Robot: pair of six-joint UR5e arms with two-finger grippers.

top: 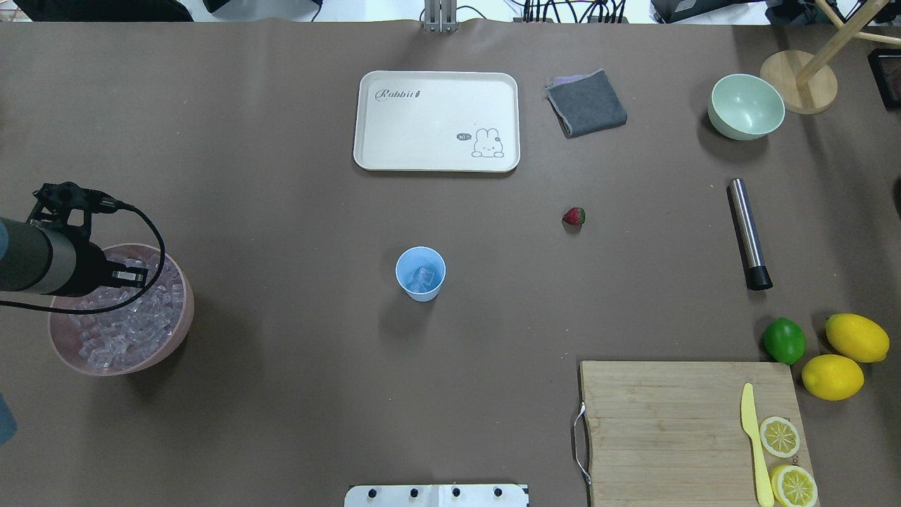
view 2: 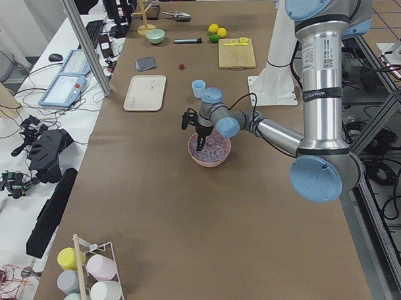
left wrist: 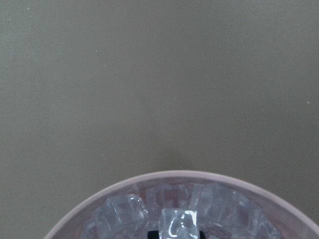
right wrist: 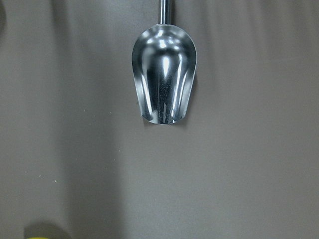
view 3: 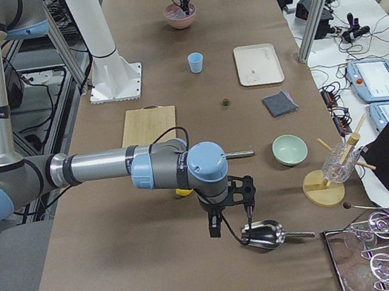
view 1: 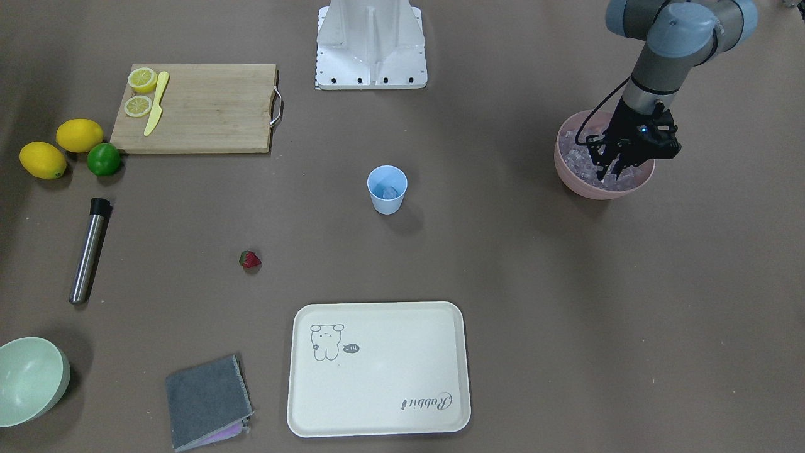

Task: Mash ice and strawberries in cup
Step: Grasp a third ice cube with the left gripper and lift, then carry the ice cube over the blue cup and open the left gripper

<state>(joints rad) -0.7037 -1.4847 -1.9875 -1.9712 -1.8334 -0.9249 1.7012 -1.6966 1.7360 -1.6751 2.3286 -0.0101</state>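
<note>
Ice (top: 120, 331): left gripper (view 1: 613, 171) down in pink bowl (view 1: 585, 189), right edge of front view.
Left wrist view: jaws sit either side of one cube and look clamped on it. Cup (view 1: 387, 189) upright mid-frame, well apart from the pink bowl, some ice inside. Strawberry (view 1: 250, 259) loose on table, lower left of cup. Right gripper (view 3: 232, 223) hangs over metal scoop (view 3: 264, 235), bottom of right-side view; can't tell if jaws are apart or together.

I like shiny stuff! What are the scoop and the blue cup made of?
The scoop looks like polished metal: it mirrors light in bright streaks. The cup seems matte plastic: even pale blue, no shine, though I can't be sure.
</note>
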